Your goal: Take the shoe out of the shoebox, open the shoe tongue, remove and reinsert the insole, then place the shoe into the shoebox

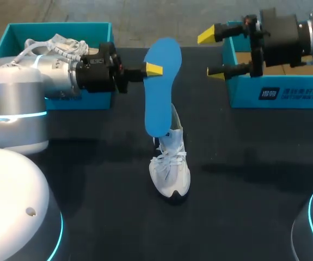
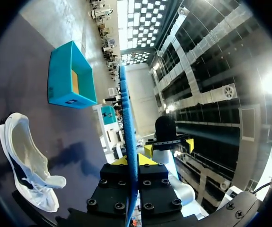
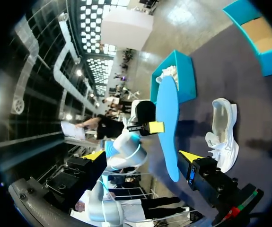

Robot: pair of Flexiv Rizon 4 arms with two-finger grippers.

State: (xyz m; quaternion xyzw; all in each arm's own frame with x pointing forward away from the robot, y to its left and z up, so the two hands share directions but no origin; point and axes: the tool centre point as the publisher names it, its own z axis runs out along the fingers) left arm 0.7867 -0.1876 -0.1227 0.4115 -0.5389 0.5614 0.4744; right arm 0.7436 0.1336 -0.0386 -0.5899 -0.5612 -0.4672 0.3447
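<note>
Left gripper (image 1: pixel 151 69) pinches the blue insole (image 1: pixel 159 95) upright over the white shoe (image 1: pixel 170 171), seemingly for reinsertion; right gripper (image 1: pixel 210 54) hangs wide open nearby.

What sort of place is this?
Probably a robot practice bench: a dark table, the left gripper holding a blue insole near a white shoe, and an open teal shoebox.

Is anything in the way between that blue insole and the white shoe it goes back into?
Nothing visible. The left tool holds the insole upright, clear of the shoe, with only open space between them.
</note>
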